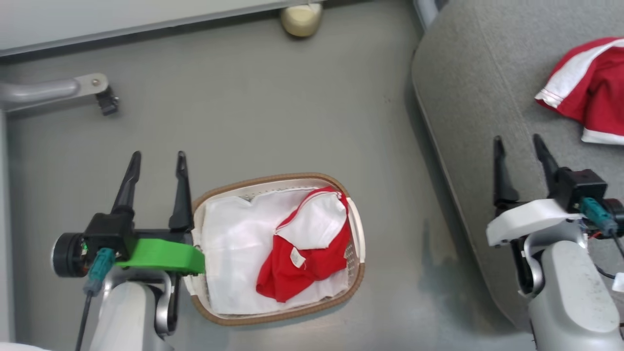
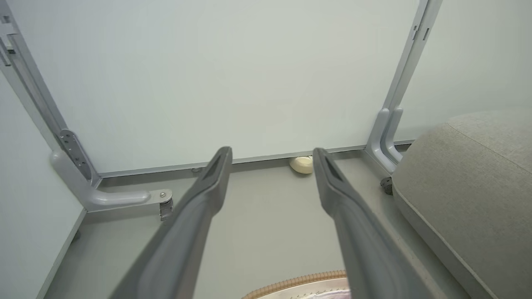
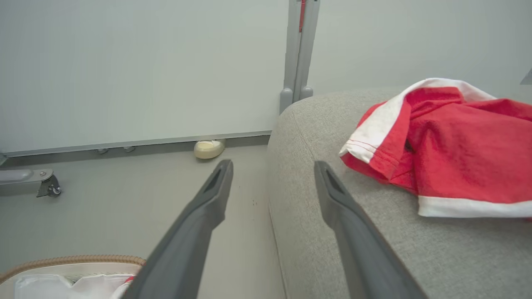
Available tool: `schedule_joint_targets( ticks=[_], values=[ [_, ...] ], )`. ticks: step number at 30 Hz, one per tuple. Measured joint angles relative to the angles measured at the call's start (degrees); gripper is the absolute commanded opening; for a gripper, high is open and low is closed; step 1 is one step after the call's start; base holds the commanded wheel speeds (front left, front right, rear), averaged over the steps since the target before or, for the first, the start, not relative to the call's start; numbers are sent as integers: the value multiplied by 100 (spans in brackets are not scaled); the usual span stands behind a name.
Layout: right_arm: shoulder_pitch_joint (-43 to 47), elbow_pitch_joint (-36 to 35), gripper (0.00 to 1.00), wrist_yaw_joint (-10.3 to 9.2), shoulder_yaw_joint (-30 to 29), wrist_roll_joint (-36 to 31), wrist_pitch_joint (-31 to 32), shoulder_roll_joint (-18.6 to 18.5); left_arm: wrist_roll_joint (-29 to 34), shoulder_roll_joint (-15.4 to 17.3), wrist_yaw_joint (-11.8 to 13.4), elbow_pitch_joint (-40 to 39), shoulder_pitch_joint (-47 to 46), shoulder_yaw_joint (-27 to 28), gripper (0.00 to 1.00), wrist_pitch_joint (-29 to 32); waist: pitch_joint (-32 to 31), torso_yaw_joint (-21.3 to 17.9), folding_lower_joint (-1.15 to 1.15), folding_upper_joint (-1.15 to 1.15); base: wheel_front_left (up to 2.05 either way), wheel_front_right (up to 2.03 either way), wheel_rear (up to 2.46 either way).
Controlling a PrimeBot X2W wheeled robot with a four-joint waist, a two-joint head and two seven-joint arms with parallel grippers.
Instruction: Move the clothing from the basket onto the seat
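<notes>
left tool (image 1: 159,155) spread, empty, at the basket's (image 1: 273,176) 9 o'clock rim; right tool (image 1: 516,139) also spread, over the seat (image 1: 468,97) edge. one garment (image 1: 302,253) lies bunched at the basket's 3 o'clock side, long axis 1 to 7 o'clock; the other garment (image 1: 590,83) is on the seat. likely soft, light, limp: pinch a raised red fold.

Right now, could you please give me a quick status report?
Left claw, right claw open, empty. Red garment on seat; second garment in basket. Nothing blocking.
</notes>
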Motion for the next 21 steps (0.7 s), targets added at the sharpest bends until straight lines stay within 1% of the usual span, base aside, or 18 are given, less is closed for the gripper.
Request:
schedule_joint_targets(
  ticks=[5, 9, 15, 21],
  values=[
    [14, 41, 100, -1, 349, 49, 1, 36, 56, -15, -22, 202, 165, 354, 100, -1, -257, 269, 0, 0, 0, 0, 0],
    [216, 63, 100, -1, 492, 102, 1, 46, 104, -22, -48, 339, 404, 469, 100, -1, -500, 413, 0, 0, 0, 0, 0],
    [613, 86, 100, -1, 586, 302, 1, 55, -13, -24, -41, 454, 846, 439, 100, -1, -867, 569, 0, 0, 0, 0, 0],
    [1006, 71, 100, -1, 587, 358, 1, 53, -60, -26, -21, 458, 1171, 460, 100, -1, -1195, 683, 0, 0, 0, 0, 0]
  ],
)
